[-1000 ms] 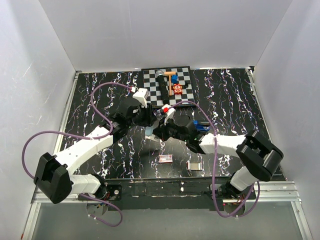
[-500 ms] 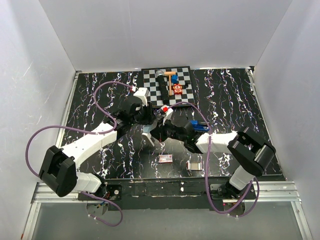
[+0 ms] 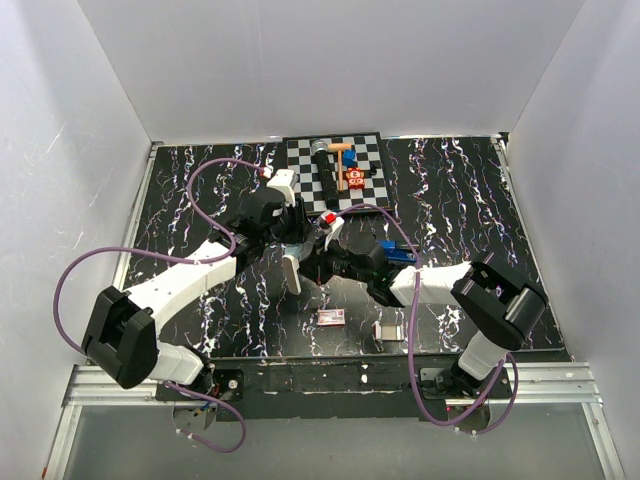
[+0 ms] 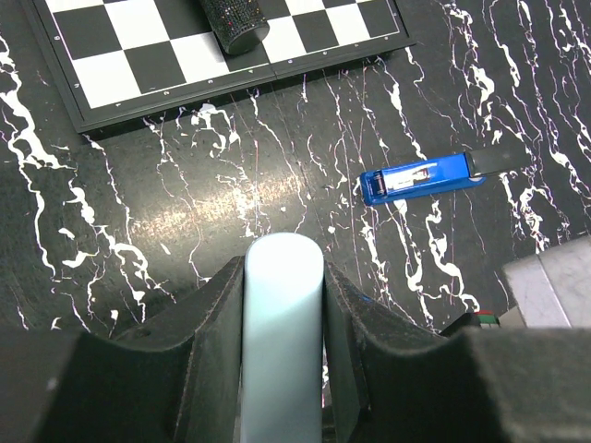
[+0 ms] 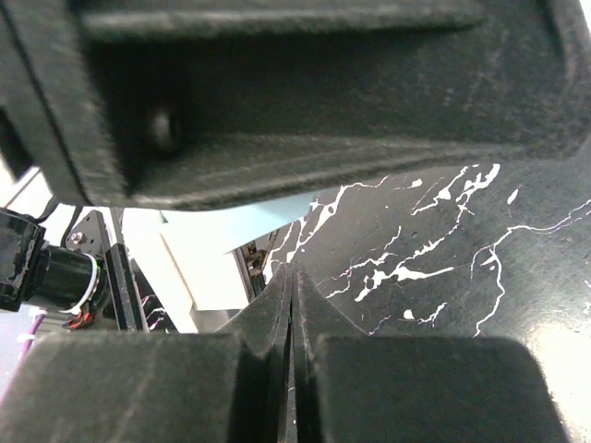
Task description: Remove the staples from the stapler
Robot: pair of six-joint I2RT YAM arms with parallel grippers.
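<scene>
High rear view over the whole table (image 3: pixel 460 200); wrist views close above it, checkerboard (image 3: pixel 305 168) common to top and left.

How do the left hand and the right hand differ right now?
The left hand grips the pale blue stapler; the right hand holds nothing. The left hand stands partly open around the stapler; the right hand is fully shut. Both hover mid-table close together.

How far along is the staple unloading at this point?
Done: little that shows; the stapler is held up off the table, its white part swung down. In hand: the left pincer grips the pale blue stapler; the right pincer is shut, empty. Left: getting the staples out.
</scene>
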